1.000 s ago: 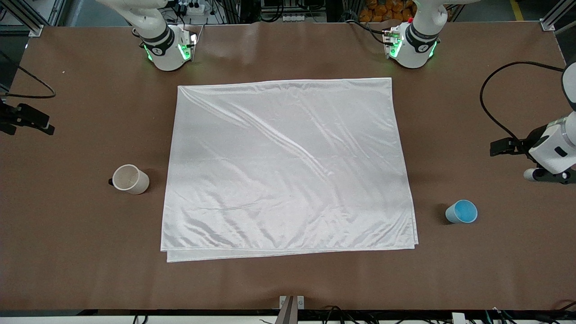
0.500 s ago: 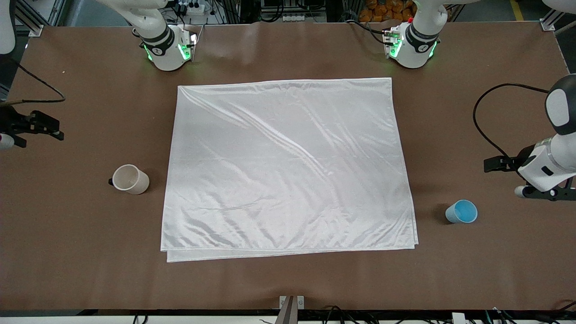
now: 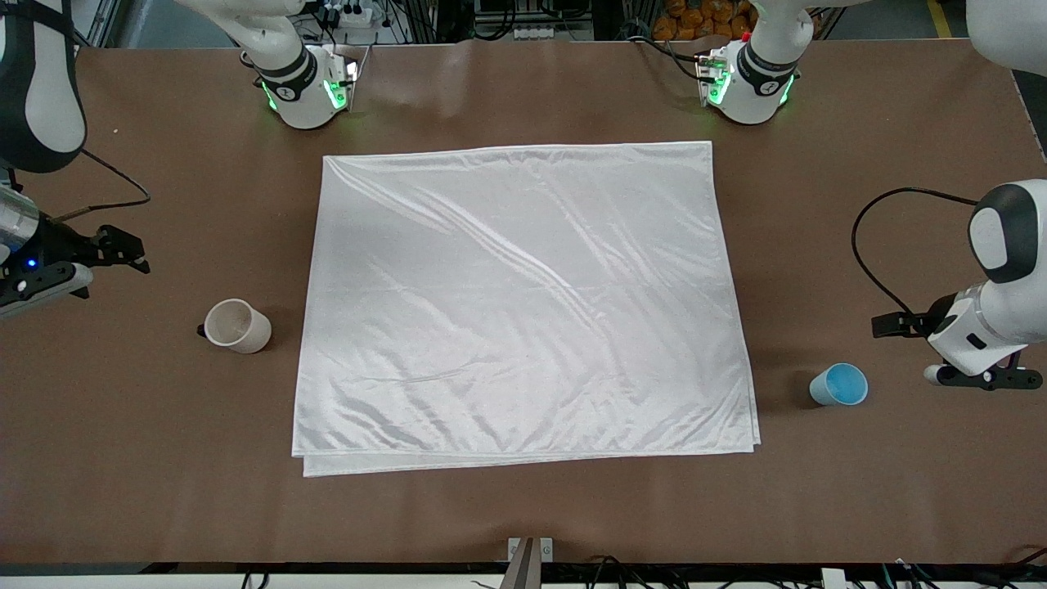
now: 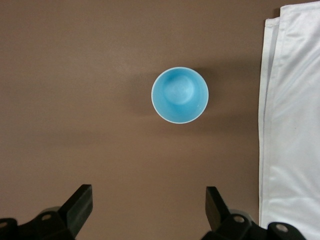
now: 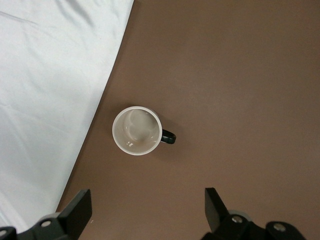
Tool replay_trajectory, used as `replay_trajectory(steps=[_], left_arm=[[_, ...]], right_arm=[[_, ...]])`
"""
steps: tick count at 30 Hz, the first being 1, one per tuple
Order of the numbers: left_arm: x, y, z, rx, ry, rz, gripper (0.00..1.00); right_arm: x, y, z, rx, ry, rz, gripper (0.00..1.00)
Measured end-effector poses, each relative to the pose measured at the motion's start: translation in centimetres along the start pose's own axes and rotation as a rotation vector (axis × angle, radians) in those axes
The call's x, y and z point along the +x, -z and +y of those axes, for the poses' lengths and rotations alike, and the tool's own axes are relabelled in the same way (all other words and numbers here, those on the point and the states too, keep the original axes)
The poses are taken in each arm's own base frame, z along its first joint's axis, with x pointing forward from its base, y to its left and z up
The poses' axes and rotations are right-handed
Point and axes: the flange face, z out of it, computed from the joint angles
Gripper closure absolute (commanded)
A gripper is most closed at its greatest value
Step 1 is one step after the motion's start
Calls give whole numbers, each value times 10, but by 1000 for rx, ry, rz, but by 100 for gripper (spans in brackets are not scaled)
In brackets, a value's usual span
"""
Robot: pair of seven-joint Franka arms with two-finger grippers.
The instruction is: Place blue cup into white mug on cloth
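You see the blue cup (image 3: 839,384) standing upright and empty on the brown desk (image 3: 523,515), just off the cloth (image 3: 523,303) toward the left arm's end.

Your tapered, handleless cup shows a smooth light-blue inside with nothing in it; the white mug (image 3: 236,325) stands well apart at the right arm's end of the desk, also empty, its beige inside glossy and its small black handle (image 5: 168,137) turned away from the cloth. Between them the large white sheet lies shiny, wrinkled and folded in layers. Your left claw (image 4: 150,207) hangs over the desk beside the cup, fingers spread wide and holding nothing; your right claw (image 5: 147,207) hangs near the mug, fingers likewise apart.
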Motion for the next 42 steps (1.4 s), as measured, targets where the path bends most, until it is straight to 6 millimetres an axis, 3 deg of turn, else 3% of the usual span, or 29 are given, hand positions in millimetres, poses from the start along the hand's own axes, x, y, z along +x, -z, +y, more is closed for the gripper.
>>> replay_trajectory(steps=[8, 18, 30, 42], left_arm=[[15, -29, 1, 8, -4, 32, 0], [31, -71, 2, 15, -9, 52, 0], [38, -88, -4, 22, -1, 88, 0], [45, -120, -14, 27, 10, 105, 0]], right_arm=[[-4, -32, 0, 9, 138, -13, 1], [-8, -82, 22, 7, 336, -15, 1], [2, -132, 30, 3, 584, -16, 1], [8, -172, 37, -16, 836, -11, 2]])
